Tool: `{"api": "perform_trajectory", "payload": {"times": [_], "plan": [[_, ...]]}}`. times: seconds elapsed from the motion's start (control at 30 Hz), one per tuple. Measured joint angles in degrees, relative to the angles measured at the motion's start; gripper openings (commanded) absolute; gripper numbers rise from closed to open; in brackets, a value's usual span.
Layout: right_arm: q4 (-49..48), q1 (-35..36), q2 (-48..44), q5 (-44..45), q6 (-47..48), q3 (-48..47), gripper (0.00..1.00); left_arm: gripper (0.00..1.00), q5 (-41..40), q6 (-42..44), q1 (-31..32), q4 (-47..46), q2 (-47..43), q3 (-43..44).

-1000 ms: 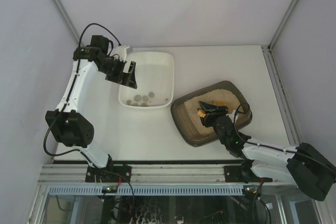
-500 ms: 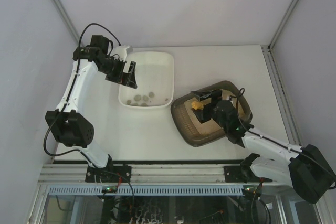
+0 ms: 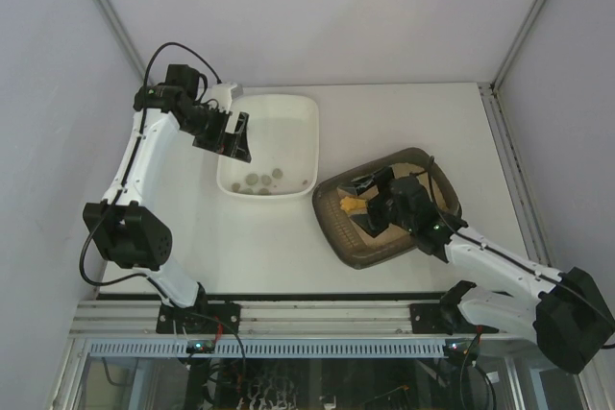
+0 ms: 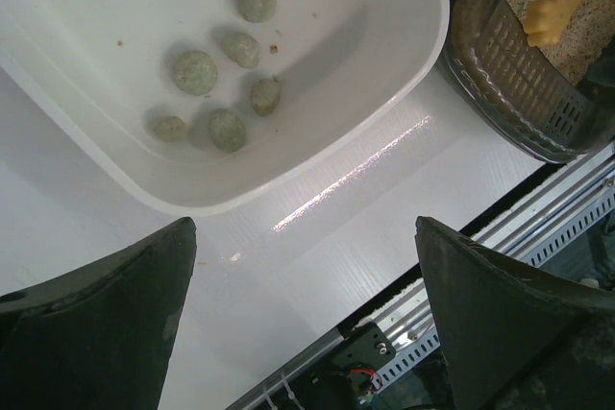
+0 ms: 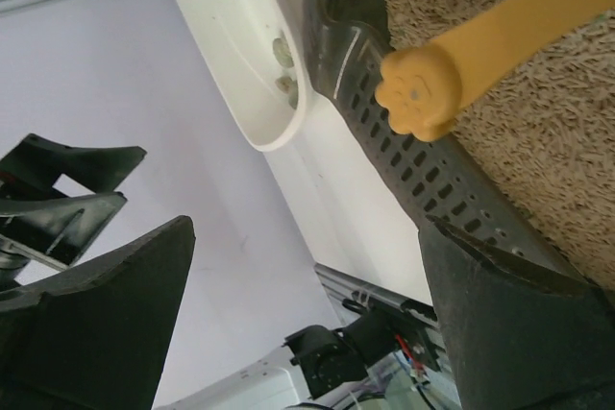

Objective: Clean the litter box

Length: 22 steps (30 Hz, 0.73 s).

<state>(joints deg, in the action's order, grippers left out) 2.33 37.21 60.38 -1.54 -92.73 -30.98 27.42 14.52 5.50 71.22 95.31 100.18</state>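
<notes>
Spilling risk: closing on the scoop (image 5: 452, 69) at this slant could shove it deeper or flick litter (image 5: 538, 112) out.
Right gripper (image 5: 306, 228): fingers spread, empty, over the litter box (image 3: 330, 221).
Left gripper (image 4: 303, 228): spread, empty, beside the tub (image 4: 384, 93).
Litter box: right of the tub, holding litter and scoop.
Tub: several grey-green clumps (image 4: 195, 72).

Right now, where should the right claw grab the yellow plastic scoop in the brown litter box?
Its slim handle, just behind the paw-shaped knob, from above: the yellow plastic scoop lies nearly flat, knob over the dark brown litter box wall.
</notes>
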Motion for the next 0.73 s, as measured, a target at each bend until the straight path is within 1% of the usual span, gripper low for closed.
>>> {"api": "perform_trajectory", "payload": {"times": [0.1, 0.17, 0.33, 0.43, 0.57, 0.73], "plan": [[3.1, 0.3, -1.3, 0.2, 1.9, -0.3, 1.00, 1.00, 0.0, 0.0, 0.0, 0.0, 0.0, 0.0], [7.7, 0.7, -2.3, 1.3, 3.5, -2.3, 1.00, 1.00, 0.0, -0.1, 0.0, 0.0, 0.0, 0.0], [21.3, 1.1, -0.3, 4.8, 8.9, -14.6, 1.00, 1.00, 0.0, -0.4, 0.0, 0.0, 0.0, 0.0], [24.4, 2.1, 0.4, 6.4, 11.9, -18.2, 1.00, 1.00, 0.0, -0.4, 0.0, 0.0, 0.0, 0.0], [26.9, 4.7, 0.2, 9.5, 16.4, -18.3, 1.00, 1.00, 0.0, -0.5, 0.0, -0.5, -0.2, -0.5], [27.5, 5.4, -0.9, 12.5, 21.7, -18.4, 1.00, 0.99, -1.5, -1.2, 0.8, -2.1, -1.7, -4.6]]}}
